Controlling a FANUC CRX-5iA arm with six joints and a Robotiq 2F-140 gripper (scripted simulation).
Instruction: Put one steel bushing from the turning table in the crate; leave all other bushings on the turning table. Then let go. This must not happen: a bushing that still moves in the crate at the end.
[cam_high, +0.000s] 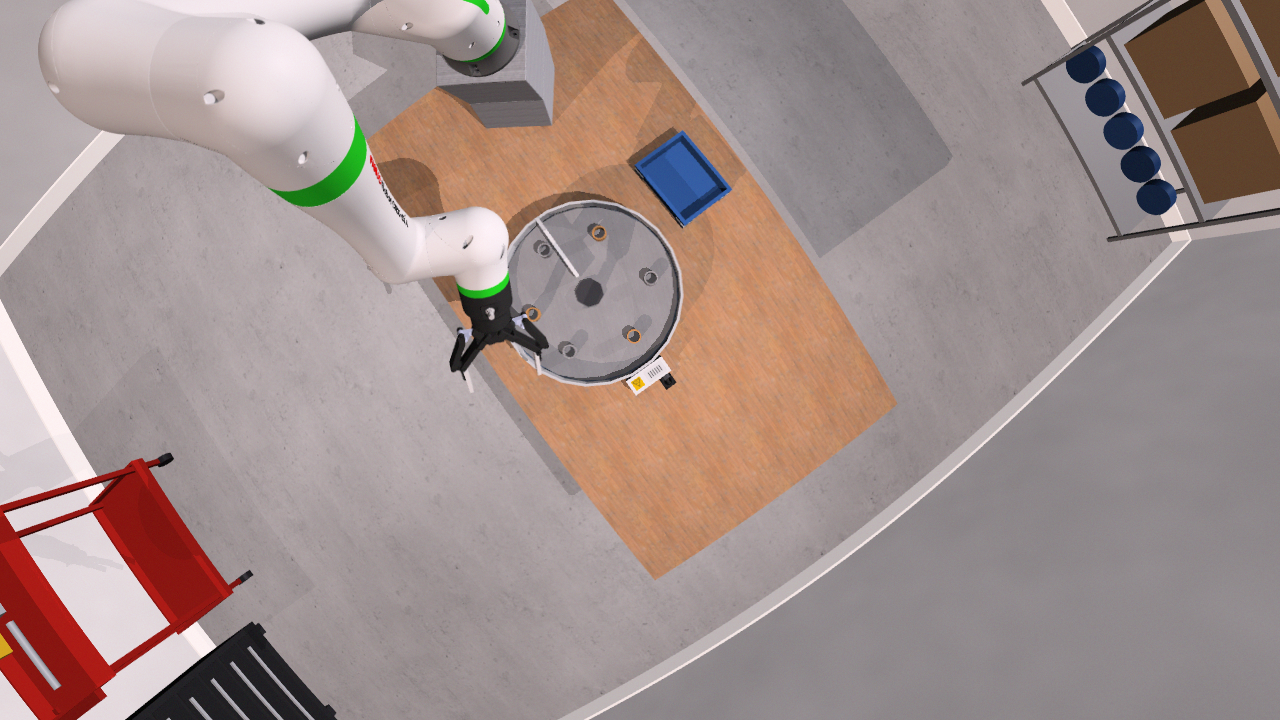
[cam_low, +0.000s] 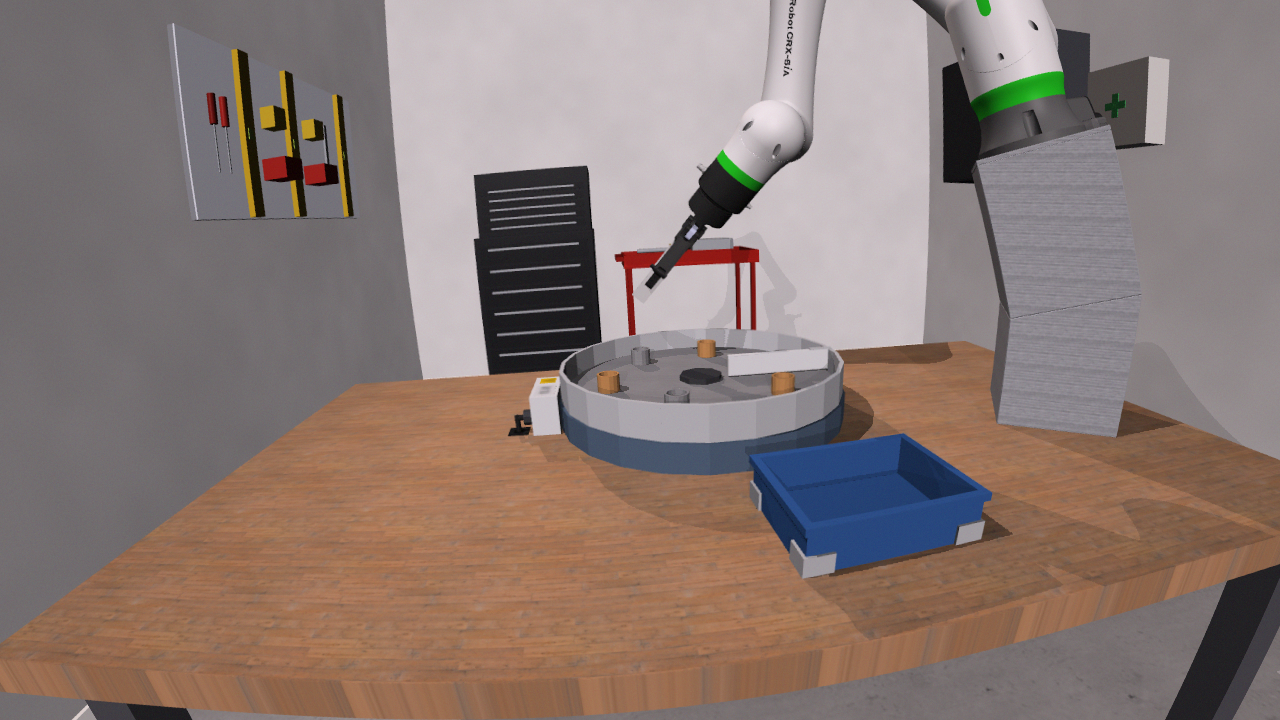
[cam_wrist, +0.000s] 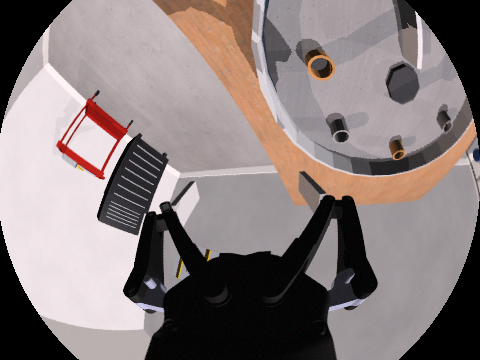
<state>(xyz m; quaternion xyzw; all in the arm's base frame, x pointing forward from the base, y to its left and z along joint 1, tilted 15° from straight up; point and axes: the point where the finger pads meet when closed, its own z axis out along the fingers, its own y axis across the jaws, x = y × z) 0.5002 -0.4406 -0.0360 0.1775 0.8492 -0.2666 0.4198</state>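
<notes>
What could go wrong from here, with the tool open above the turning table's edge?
1. Wrong pick: the turning table carries grey steel bushings mixed with orange ones, and an orange one lies nearest the open tool.
2. The white divider bar and raised rim could catch a finger on the way down.
3. The blue crate sits across the table, so a weak grip could drop the bushing in transit.

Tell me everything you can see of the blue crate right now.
The blue crate is a shallow, open-topped rectangular bin, plastic-looking, with pale grey feet at its corners. It rests flat on the wooden table, beside the turning table but apart from it. Nothing lies inside it. The gripper, open, is across the turning table from it.
</notes>
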